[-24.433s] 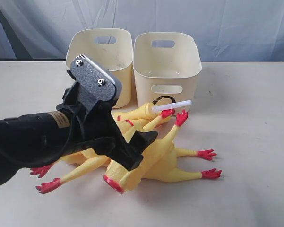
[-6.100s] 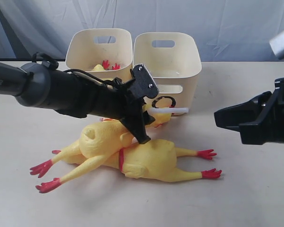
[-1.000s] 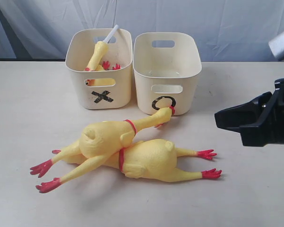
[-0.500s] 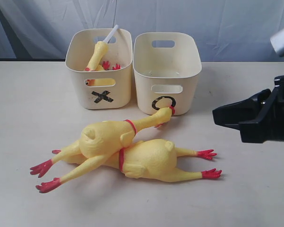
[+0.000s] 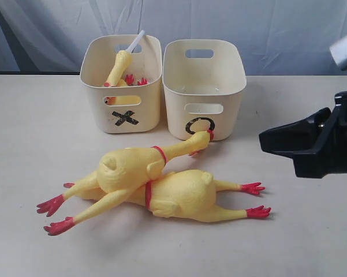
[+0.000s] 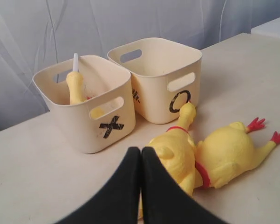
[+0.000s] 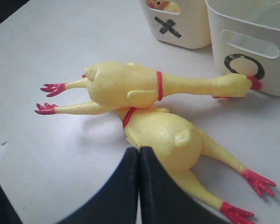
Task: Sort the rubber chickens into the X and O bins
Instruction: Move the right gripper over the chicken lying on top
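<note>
While the left black two-finger gripper (image 6: 140, 150) sits pressed together on nothing, the right black gripper (image 7: 139, 150) is pressed together and bare too, its arm cut off at the edge of the exterior view. Nearest on the pale tabletop (image 5: 312, 231), a plump yellow rubber chicken with red feet (image 5: 185, 199) lies with its feet out to the right and its head buried under its neighbour, so no look at it! That second yellow rubber chicken (image 5: 127, 170) lies across it, feet to the left, neck stretched, head right up against the cream plastic tub marked with a black O (image 5: 231, 109). Just beside it, the matching cream tub marked with a black X (image 5: 95, 109) holds a slim yellow chicken (image 5: 118, 66) up on end, its white tube (image 5: 135, 41) poking above the rim. Beside it are the red bits (image 5: 135, 81) of another chicken, mostly hidden by the wall. Behind hangs a creased pale curtain (image 5: 277, 29).
</note>
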{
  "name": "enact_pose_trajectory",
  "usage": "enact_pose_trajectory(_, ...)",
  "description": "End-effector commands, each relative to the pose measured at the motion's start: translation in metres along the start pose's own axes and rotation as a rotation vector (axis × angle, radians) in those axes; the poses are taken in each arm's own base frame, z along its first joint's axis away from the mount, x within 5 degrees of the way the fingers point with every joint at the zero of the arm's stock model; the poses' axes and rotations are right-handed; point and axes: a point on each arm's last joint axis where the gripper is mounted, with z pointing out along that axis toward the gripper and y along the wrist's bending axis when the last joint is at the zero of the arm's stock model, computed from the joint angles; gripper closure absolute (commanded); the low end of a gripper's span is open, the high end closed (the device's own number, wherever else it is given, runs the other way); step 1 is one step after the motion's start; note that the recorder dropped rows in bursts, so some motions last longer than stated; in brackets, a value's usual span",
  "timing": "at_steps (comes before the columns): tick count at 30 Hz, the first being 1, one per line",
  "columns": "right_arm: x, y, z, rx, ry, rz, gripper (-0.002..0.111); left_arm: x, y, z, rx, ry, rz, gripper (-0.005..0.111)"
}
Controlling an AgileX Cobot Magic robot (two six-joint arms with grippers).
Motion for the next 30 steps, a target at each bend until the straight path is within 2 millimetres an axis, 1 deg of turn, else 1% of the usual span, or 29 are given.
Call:
enact_pose_trajectory(1, -0.002, 0.010, 0.003, -0.047, -0.012, -0.134, 0.109, 0.000, 0.000, -0.001, 0.000, 0.022, -0.016, 0.107)
enact_pose_trajectory(4, -0.004, 0.014, 0.007, -0.039, -0.030, -0.205, 0.109, 0.001, 0.001, -0.001, -0.005, 0.028, -0.025, 0.107)
enact_pose_trajectory(8, -0.005, 0.013, 0.019, -0.028, -0.021, -0.210, 0.109, 0.002, 0.003, -0.001, -0.032, 0.036, -0.041, 0.107)
enact_pose_trajectory(15, 0.005, 0.003, 0.059, -0.049, 0.114, -0.181, 0.109, 0.001, 0.003, -0.001, -0.035, 0.026, -0.042, 0.107)
enact_pose_trajectory(19, 0.008, 0.003, 0.080, -0.083, 0.189, -0.248, 0.109, 0.001, 0.003, -0.001, -0.031, 0.024, -0.050, 0.107)
enact_pose_trajectory(21, 0.005, 0.002, 0.089, -0.083, 0.210, -0.280, 0.109, 0.001, 0.003, -0.001, -0.031, 0.024, -0.052, 0.107)
enact_pose_trajectory(24, -0.005, 0.003, 0.101, -0.063, 0.199, -0.323, 0.109, 0.000, 0.003, -0.002, -0.029, 0.019, -0.055, 0.107)
enact_pose_trajectory(27, -0.015, 0.006, 0.110, -0.078, 0.205, -0.371, 0.109, 0.000, 0.002, -0.003, -0.031, 0.009, -0.053, 0.107)
enact_pose_trajectory(30, -0.021, 0.011, 0.119, -0.099, 0.222, -0.423, 0.109, 0.000, 0.002, -0.006, -0.034, -0.007, -0.047, 0.107)
